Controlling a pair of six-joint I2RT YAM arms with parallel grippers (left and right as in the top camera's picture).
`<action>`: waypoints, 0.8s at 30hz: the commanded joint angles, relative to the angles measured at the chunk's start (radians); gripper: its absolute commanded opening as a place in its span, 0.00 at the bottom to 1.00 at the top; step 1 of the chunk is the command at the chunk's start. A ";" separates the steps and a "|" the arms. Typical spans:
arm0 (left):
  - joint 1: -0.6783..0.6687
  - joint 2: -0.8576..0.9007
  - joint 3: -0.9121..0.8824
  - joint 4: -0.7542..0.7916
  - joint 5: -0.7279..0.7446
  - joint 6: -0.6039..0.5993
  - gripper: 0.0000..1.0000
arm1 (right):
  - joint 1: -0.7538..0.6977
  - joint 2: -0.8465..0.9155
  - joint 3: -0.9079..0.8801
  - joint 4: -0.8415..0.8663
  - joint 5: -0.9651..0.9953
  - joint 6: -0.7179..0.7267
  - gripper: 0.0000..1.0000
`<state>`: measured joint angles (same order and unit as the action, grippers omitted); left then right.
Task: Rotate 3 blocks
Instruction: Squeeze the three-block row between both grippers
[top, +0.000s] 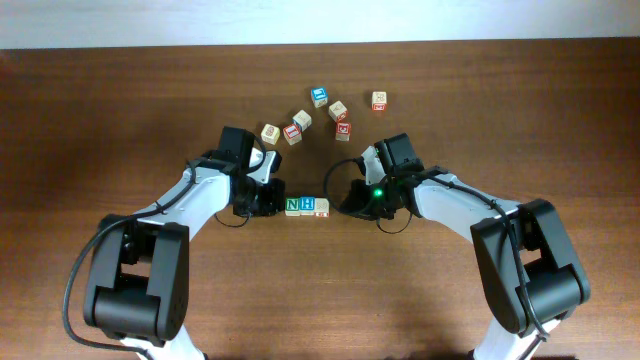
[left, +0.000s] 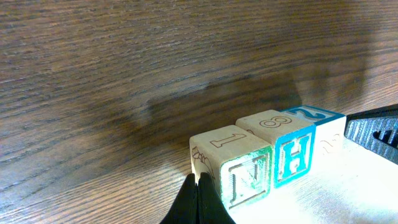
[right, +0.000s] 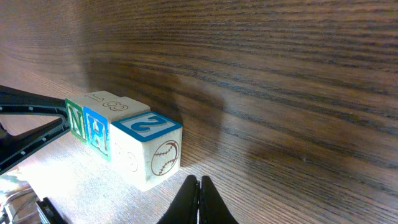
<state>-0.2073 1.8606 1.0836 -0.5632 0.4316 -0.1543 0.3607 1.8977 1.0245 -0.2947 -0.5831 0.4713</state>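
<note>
Jaws: both pairs are pressed together and hold nothing.

Work: the N block (left: 244, 177), H block (left: 297, 155) and 2 block (right: 146, 155) stand in one straight row with their faces touching, mid-table.

Key relation: the row's long axis runs from my left gripper (left: 198, 183) to my right gripper (right: 199, 183), so I bracket it end-on.
- The left tips sit low by the near corner of the N block, which lies ahead and to the right of them.
- The right tips sit near the baseball face of the 2 block, which lies ahead and to the left of them.
- Both sets of tips are very close to the wood. I cannot tell from either wrist view whether they touch it.
- Left is nearer N and right is nearer 2. H is boxed in between them.

Judgement: shut tips can only nudge.
- A push along the axis would just slide the row into my other arm.
- To turn the blocks, the push should go across the axis at a corner, or I should spread the jaws first.

Room: there is bare table (top: 120, 100) on both long sides of the row. The loose lettered cubes (top: 302, 120) lie beyond, well apart. No table edge is near.
</note>
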 joint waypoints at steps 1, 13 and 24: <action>0.001 -0.031 0.011 0.008 0.017 -0.016 0.00 | 0.007 0.007 -0.012 -0.003 0.013 0.002 0.04; 0.001 -0.031 0.031 -0.014 0.018 -0.040 0.00 | 0.036 0.007 -0.012 0.013 0.053 0.021 0.04; 0.000 -0.031 0.031 -0.014 0.018 -0.039 0.00 | 0.078 0.028 -0.012 0.071 0.053 0.073 0.04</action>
<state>-0.2073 1.8606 1.0950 -0.5755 0.4343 -0.1841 0.4320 1.9163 1.0233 -0.2272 -0.5236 0.5430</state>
